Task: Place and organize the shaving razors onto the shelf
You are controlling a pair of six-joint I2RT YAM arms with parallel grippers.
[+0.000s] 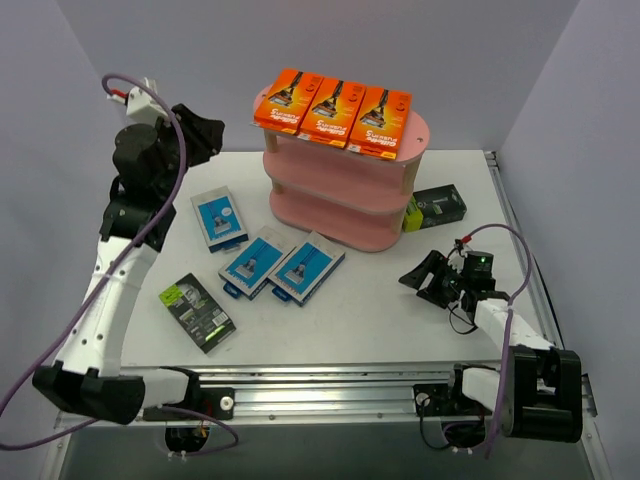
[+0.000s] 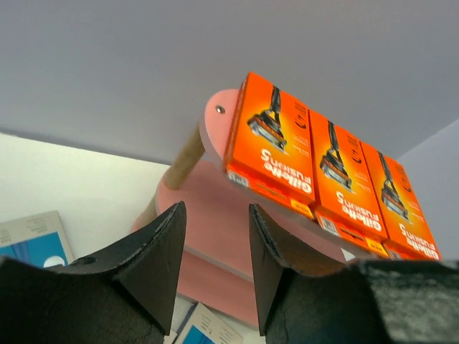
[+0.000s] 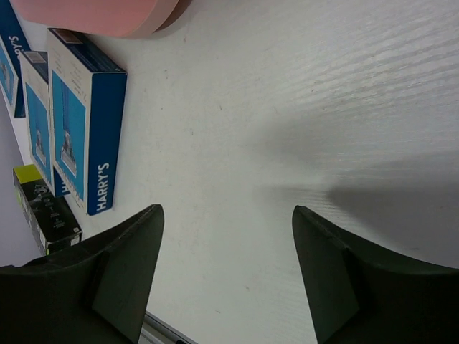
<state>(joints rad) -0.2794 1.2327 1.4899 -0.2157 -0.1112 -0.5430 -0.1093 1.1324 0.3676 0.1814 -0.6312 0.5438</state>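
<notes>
Top external: orange Gillette packs sit on pink shelf; Harry's packs, black-green packs remain on the table; left gripper, right gripper half-open, empty.

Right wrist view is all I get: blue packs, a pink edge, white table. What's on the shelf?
Observer: Three orange razor packs lie side by side on the top board of the shelf.
Operator: Anything to the shelf's right?
Observer: One black-and-green pack lies there, by the lowest board.
Operator: Left arm?
Observer: The left gripper hangs high at the far left, jaws open with nothing between them, facing the orange packs.
</notes>
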